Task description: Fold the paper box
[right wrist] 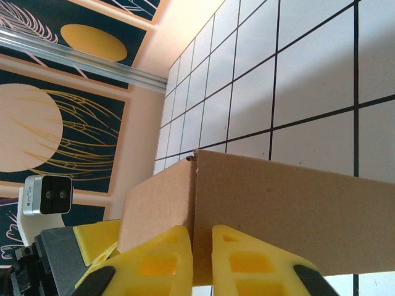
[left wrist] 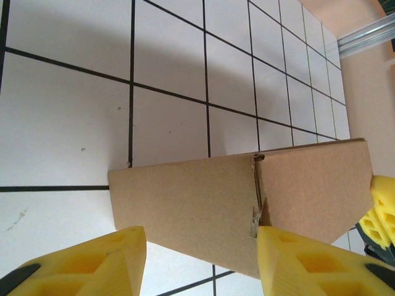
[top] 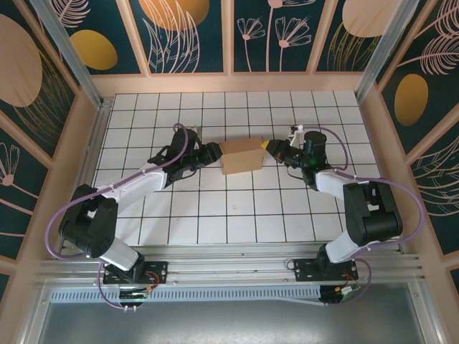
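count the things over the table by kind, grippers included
paper box: 1
grippers: 2 (left gripper, right gripper)
total: 3

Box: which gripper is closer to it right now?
Right, narrowly. The right gripper is pinched onto the right-hand edge of the box. The left gripper sits open at its left side, jaws spread; contact there is unclear.
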Motion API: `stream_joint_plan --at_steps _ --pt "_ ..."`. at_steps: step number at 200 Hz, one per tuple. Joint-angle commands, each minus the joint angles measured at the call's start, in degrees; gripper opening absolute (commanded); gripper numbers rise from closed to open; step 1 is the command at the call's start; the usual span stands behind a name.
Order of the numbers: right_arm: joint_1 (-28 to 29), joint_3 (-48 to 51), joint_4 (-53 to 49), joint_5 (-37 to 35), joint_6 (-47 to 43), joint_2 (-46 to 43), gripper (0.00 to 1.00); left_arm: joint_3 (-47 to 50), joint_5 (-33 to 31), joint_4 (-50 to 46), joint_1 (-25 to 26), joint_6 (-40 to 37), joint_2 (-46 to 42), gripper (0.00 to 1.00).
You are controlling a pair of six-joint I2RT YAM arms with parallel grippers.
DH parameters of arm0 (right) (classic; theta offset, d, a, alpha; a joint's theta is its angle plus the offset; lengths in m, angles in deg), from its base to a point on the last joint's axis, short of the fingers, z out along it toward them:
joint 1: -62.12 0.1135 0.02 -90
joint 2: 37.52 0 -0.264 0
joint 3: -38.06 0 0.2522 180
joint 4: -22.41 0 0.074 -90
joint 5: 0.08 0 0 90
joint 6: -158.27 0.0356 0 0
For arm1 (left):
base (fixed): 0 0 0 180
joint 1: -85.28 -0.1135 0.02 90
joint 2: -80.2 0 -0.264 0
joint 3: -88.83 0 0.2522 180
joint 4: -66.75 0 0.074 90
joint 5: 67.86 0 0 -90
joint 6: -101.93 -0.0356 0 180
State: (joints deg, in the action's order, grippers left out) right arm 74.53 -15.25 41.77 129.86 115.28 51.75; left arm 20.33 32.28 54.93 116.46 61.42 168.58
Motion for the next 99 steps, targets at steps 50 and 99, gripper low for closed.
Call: stream_joint_plan --at_steps 50,99 --pt "5.4 11.2 -32.1 -9.2 -3.6 -16.1 0.26 12.2 7.3 -3.5 5.5 4.1 -7.9 0.36" --pt "4.9 6.6 -42.6 -15.8 -7.3 -28.9 0.44 13.3 -3.8 -6.0 5.8 3.2 -21.3 0.49"
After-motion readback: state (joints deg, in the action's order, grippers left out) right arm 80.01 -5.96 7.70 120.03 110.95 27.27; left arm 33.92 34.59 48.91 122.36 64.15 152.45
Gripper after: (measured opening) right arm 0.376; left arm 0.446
